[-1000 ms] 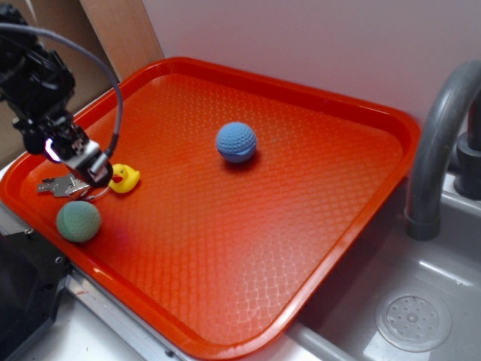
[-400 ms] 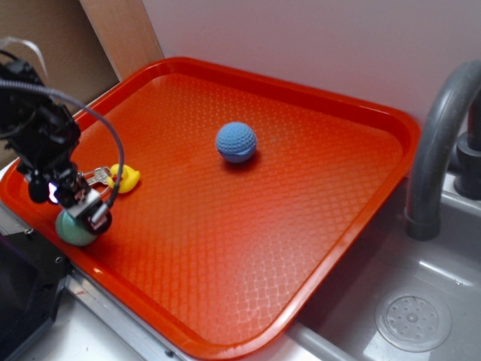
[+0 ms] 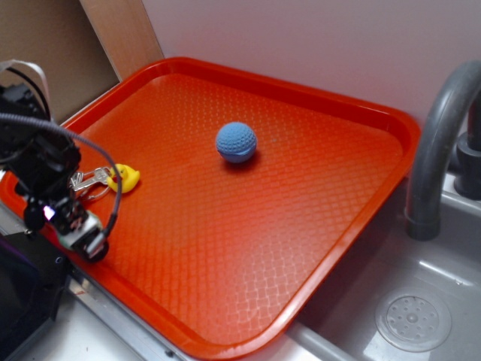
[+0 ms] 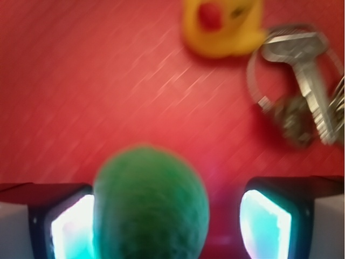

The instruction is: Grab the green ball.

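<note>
In the wrist view the green ball [image 4: 151, 205] fills the lower middle, blurred and very close. It sits between my gripper's [image 4: 167, 226] two fingers, against the left pad [image 4: 67, 226], with a gap of red tray before the right pad [image 4: 264, 221]. The jaws stand open around it. In the exterior view my gripper [image 3: 81, 232] is low at the tray's front-left corner, and the arm hides the green ball there.
A yellow rubber duck [image 3: 125, 178] and a bunch of keys [image 3: 89, 180] lie just beyond the gripper. A blue dimpled ball [image 3: 236, 142] rests mid-tray on the red tray [image 3: 301, 226]. A grey faucet [image 3: 440, 143] and sink drain [image 3: 413, 320] are to the right.
My gripper has moved from beside the keys toward the tray's front-left corner and come down over the green ball, which the arm now hides in the exterior view.
</note>
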### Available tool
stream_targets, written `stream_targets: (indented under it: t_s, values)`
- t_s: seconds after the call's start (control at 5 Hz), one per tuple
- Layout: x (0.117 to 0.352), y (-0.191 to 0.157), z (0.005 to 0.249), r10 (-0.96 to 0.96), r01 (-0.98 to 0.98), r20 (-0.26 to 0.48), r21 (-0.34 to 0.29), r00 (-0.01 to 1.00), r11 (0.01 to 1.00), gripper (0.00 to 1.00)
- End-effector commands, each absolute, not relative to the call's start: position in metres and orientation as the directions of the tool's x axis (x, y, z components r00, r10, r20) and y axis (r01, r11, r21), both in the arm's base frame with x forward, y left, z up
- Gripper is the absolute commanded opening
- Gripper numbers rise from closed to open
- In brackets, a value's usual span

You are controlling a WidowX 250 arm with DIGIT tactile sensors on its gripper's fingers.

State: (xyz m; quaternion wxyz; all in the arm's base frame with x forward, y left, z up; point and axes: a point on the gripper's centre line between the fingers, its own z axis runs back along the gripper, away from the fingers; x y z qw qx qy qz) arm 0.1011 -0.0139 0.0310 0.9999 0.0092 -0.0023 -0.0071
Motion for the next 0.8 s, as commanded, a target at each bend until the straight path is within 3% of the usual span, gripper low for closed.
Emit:
stream_targets:
  t_s: [0.0,0.6]
  values:
    - [0.0923,-0.0203,0.0270,-0.022,0.023,-0.020,0.047,1.000,0.999,0.00]
    - [0.0994,-0.0197,0.0295,-0.011,0.011,-0.012,0.047,1.000,0.999,0.00]
